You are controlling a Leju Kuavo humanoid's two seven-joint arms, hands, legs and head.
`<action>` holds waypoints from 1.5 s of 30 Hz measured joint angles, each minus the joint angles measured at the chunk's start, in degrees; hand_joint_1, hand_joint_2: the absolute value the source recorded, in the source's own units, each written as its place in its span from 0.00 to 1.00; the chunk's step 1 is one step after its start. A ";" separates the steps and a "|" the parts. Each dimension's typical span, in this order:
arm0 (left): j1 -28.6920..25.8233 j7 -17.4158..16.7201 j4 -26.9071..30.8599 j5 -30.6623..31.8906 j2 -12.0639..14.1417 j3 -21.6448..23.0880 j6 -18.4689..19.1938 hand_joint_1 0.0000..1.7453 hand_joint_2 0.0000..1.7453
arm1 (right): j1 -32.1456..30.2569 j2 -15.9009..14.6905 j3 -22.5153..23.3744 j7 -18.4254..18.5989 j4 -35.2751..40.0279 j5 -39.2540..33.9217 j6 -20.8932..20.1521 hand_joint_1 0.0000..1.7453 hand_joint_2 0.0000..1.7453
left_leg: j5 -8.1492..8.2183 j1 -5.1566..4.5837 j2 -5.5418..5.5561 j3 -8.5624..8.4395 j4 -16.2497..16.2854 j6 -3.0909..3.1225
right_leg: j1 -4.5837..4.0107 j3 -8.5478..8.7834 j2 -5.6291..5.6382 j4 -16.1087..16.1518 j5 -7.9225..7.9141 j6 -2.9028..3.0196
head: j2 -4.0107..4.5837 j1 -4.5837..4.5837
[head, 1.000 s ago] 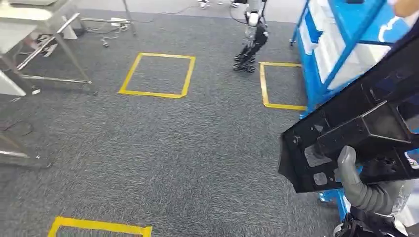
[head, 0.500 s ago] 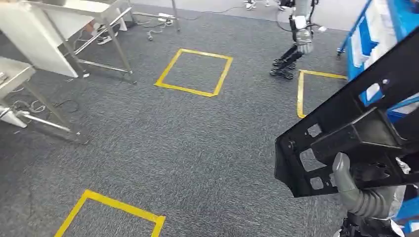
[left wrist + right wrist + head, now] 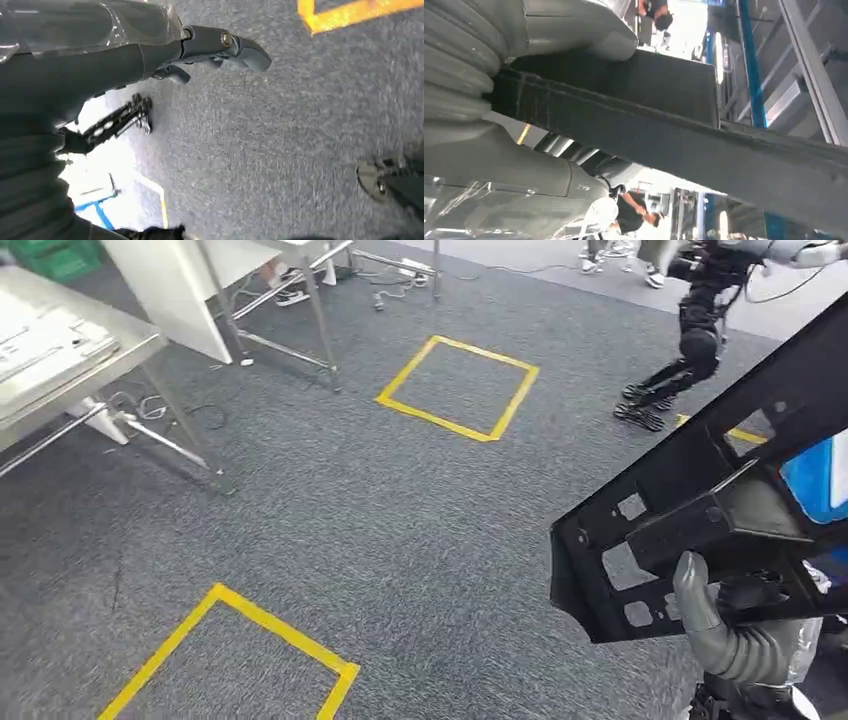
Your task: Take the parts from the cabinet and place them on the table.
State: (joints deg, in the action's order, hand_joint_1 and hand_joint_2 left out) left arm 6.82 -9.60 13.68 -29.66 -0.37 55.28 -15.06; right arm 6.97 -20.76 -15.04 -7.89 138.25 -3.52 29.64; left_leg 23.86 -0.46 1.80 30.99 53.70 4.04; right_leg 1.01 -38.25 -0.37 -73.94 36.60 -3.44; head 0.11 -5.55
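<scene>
Swung left with the camera since a second ago: blue cabinet (image 3: 815,480) nearly out at the right edge, steel table (image 3: 70,350) now in at far left, other robot (image 3: 690,335) far right. Held up at near right in the right hand (image 3: 725,635), thumb over its lower edge and fingers wrapped on it: black part (image 3: 700,510), long axis slanting from near-left up to far-right, well apart from the table across the carpet. Hangs at the side, holding nothing, fingers loosely curled: left hand (image 3: 220,50), nearer the table but idle.
</scene>
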 joint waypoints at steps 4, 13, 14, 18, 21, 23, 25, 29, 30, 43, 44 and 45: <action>0.02 -0.88 0.00 0.59 -0.04 0.33 0.52 0.00 1.00 | -0.70 0.00 0.57 0.22 0.39 0.63 0.42 1.00 1.00 | 0.70 0.73 3.56 -0.43 0.68 -1.05 | 1.38 6.34 2.81 15.48 -9.89 -1.23 | 0.00 0.00; -0.08 -0.28 -0.02 0.90 0.02 1.31 0.39 0.00 1.00 | -1.29 -0.02 1.05 0.66 1.14 1.25 0.85 1.00 1.00 | 7.31 0.78 -0.55 7.49 14.84 -3.37 | 0.66 7.31 0.09 17.82 -9.29 1.53 | -0.02 -0.09; -0.05 -0.15 -0.02 0.96 0.02 1.36 0.37 0.00 1.00 | -1.27 -0.04 1.05 0.94 1.25 1.40 0.87 1.00 1.00 | 8.71 0.78 -0.77 9.63 19.15 -3.36 | 0.49 7.34 -0.66 17.82 -9.21 1.65 | 0.00 -0.13; -0.14 0.26 -0.02 1.03 0.02 1.53 0.63 0.00 1.00 | -1.21 -0.04 1.16 2.27 1.66 2.60 1.22 1.00 1.00 | 2.88 0.35 -1.67 5.52 10.95 -2.35 | 0.02 8.02 -3.49 17.83 -8.71 2.01 | 0.00 -0.11; 0.31 -0.37 -0.02 1.29 0.02 1.73 1.07 0.00 1.00 | -1.34 -0.11 1.60 3.45 2.41 3.91 1.70 1.00 1.00 | 0.95 -1.38 -7.02 1.14 1.68 -0.71 | -0.36 8.34 -5.09 17.84 -8.22 1.50 | -0.02 -0.09; 0.06 -0.70 -0.02 1.53 0.02 1.99 1.22 0.00 1.00 | -1.36 -0.22 1.84 4.11 2.58 4.39 2.19 1.00 1.00 | 0.94 -1.55 -5.72 1.53 1.59 -0.68 | -0.35 8.66 -6.59 18.05 -8.08 1.22 | -0.02 -0.09; -0.11 -0.96 -0.02 1.79 -0.13 2.36 1.44 0.00 1.00 | -2.11 -0.48 2.01 4.48 3.02 4.74 2.47 1.00 1.00 | 0.21 -0.62 -4.21 0.28 0.35 -0.42 | -0.13 8.94 -5.07 17.49 -7.17 0.58 | -0.02 -0.04; 0.23 -1.31 -0.04 1.97 -0.39 2.67 1.73 0.00 1.00 | -3.77 -0.94 2.73 4.55 3.30 4.85 3.06 1.00 1.00 | 0.06 -0.29 -1.17 0.15 0.29 -0.01 | 0.03 1.14 0.01 1.72 0.01 -0.03 | -0.02 -0.02; 0.17 -1.46 -0.04 1.97 -0.46 2.73 1.77 0.00 1.00 | -4.18 -0.94 2.84 4.55 3.30 4.85 3.17 1.00 1.00 | 0.08 -0.21 -0.33 0.06 0.32 -0.05 | 0.11 -0.34 0.00 -0.32 -0.12 -0.19 | -0.02 -0.02; 0.50 -2.36 -0.35 1.97 -0.39 3.41 1.75 0.00 1.00 | -5.72 -1.05 4.42 4.52 3.82 4.15 3.63 1.00 1.00 | 6.23 0.70 -0.09 5.95 12.25 -3.50 | 1.22 6.30 0.30 16.64 -9.25 1.43 | 0.00 -0.07; 0.54 -2.45 -0.35 1.95 -0.42 3.48 1.73 0.00 1.00 | -5.83 -1.07 4.46 4.48 3.82 3.98 3.63 1.00 1.00 | 8.05 0.71 -0.67 8.24 17.04 -3.53 | 1.08 6.29 -0.48 16.63 -9.22 1.47 | -0.02 -0.07; 0.59 -2.45 -0.35 1.95 -0.42 3.58 1.73 0.00 1.00 | -5.90 -1.07 4.57 4.46 3.80 3.87 3.63 1.00 1.00 | 8.89 0.71 -0.83 9.79 20.13 -3.42 | 0.92 6.29 -1.12 16.63 -9.14 1.57 | 0.00 -0.07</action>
State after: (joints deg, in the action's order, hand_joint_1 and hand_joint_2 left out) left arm 7.40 -12.04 13.33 -27.71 -0.79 58.86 -13.33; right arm 1.06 -21.84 -10.47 -3.43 142.05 0.35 33.27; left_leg 32.76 0.25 0.96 40.78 73.83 0.62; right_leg 1.93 -31.96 -1.49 -57.31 27.46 -1.87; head 0.11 -5.62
